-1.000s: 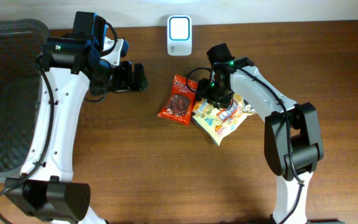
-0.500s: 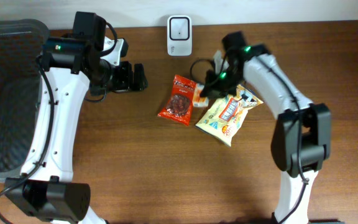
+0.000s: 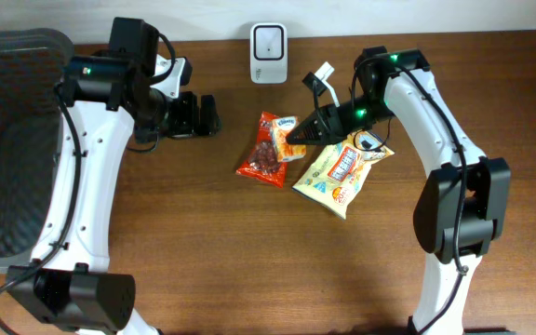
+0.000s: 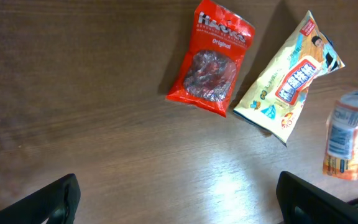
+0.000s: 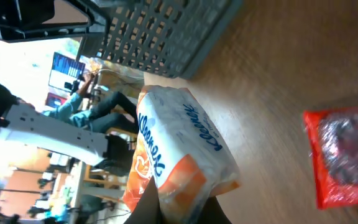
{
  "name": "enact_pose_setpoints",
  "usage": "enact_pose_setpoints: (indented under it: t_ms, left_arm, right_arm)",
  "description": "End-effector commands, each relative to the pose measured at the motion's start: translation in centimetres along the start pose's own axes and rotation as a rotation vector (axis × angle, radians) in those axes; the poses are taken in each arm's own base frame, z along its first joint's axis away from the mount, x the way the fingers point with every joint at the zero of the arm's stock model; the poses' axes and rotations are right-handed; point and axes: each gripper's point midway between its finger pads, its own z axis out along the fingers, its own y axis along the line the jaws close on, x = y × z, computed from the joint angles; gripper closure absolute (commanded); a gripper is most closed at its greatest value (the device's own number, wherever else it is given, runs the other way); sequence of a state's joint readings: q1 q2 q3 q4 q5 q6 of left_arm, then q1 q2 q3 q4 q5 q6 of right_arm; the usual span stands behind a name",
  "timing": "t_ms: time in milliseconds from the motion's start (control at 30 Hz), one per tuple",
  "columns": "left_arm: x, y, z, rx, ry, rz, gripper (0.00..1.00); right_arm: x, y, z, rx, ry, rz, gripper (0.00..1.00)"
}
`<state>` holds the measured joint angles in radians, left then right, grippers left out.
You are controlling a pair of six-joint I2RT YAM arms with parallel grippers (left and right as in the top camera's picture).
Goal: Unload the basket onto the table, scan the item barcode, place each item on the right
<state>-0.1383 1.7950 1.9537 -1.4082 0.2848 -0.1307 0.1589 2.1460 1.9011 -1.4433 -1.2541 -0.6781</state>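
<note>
My right claw (image 3: 306, 138) is clenched on the Kleenex pack (image 5: 180, 148), beside the red snack bag (image 3: 264, 154) toward the back edge of the table (image 3: 203, 265); my left claw (image 3: 202, 113) hangs released.

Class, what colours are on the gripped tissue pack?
White and orange tissue pack, blue lettering; right wrist view.

Red snack bag (image 3: 270, 149): flat on the bench, just beside the yellow bag.
Yellow snack bag (image 3: 340, 173): flat, tilted, printed face up.
Basket (image 3: 17, 56): dark grey mesh, at the bench's left end.
Bench (image 3: 249, 261): brown wood grain.
</note>
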Motion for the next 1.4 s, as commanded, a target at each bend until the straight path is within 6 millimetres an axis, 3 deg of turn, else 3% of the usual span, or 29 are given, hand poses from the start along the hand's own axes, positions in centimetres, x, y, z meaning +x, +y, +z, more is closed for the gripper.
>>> enact_pose_setpoints:
  t_ms: [0, 33, 67, 100, 133, 167, 300, 433, 567, 633, 800, 1133, 1233, 1300, 1367]
  left_arm:
    - [0.0, -0.1, -0.4, 0.008, -0.009, 0.016, 0.01]
    - [0.0, -0.1, -0.3, 0.008, -0.009, 0.016, 0.01]
    - [0.0, -0.1, -0.3, 0.008, -0.009, 0.016, 0.01]
    - [0.0, -0.1, -0.4, 0.008, -0.009, 0.016, 0.01]
    - [0.0, -0.1, -0.4, 0.008, -0.009, 0.016, 0.01]
    - [0.0, -0.1, -0.4, 0.008, -0.009, 0.016, 0.01]
    - [0.0, -0.1, -0.4, 0.008, -0.009, 0.016, 0.01]
    - [0.0, -0.1, -0.3, 0.008, -0.009, 0.016, 0.01]
    - [0.0, -0.1, -0.4, 0.008, -0.009, 0.016, 0.01]
    - [0.0, -0.1, -0.4, 0.008, -0.009, 0.016, 0.01]
    - [0.0, -0.1, -0.4, 0.008, -0.009, 0.016, 0.01]
    - [0.0, -0.1, -0.4, 0.008, -0.009, 0.016, 0.01]
    - [0.0, -0.1, -0.4, 0.008, -0.009, 0.016, 0.01]
    - [0.0, -0.1, -0.4, 0.008, -0.009, 0.016, 0.01]
    - [0.0, -0.1, -0.3, 0.008, -0.009, 0.016, 0.01]
  right_arm:
    - [-1.4, -0.4, -0.2, 0.023, -0.030, -0.034, 0.96]
    - [-2.0, -2.2, -0.3, 0.105, -0.026, 0.030, 0.96]
    - [-2.9, -5.9, -0.9, 0.305, -0.036, 0.143, 0.96]
    - [-4.4, -11.7, -3.4, 0.681, -0.126, 0.292, 0.96]
    - [-6.3, -13.9, -5.5, 0.895, -0.229, 0.305, 0.96]
    - [-8.1, -14.3, -6.2, 0.973, -0.284, 0.243, 0.96]
    - [-14.7, -14.2, -7.7, 1.231, -0.453, -0.060, 0.96]
    - [-17.4, -14.6, -7.8, 1.439, -0.495, -0.247, 0.96]
    - [-19.9, -14.0, -7.3, 1.410, -0.597, -0.329, 0.96]
    - [-21.1, -14.4, -5.4, 1.360, -0.535, -0.510, 0.96]
    - [-20.1, -17.8, -2.1, 1.394, -0.196, -0.901, 0.96]
    - [-18.4, -20.5, -0.1, 1.364, -0.086, -0.960, 0.96]
    - [-20.0, -19.6, -2.6, 1.424, -0.243, -0.846, 0.96]
    - [-22.4, -17.3, -7.4, 1.452, -0.469, -0.701, 0.96]
    - [-23.7, -15.0, -14.1, 1.446, -0.686, -0.523, 0.96]
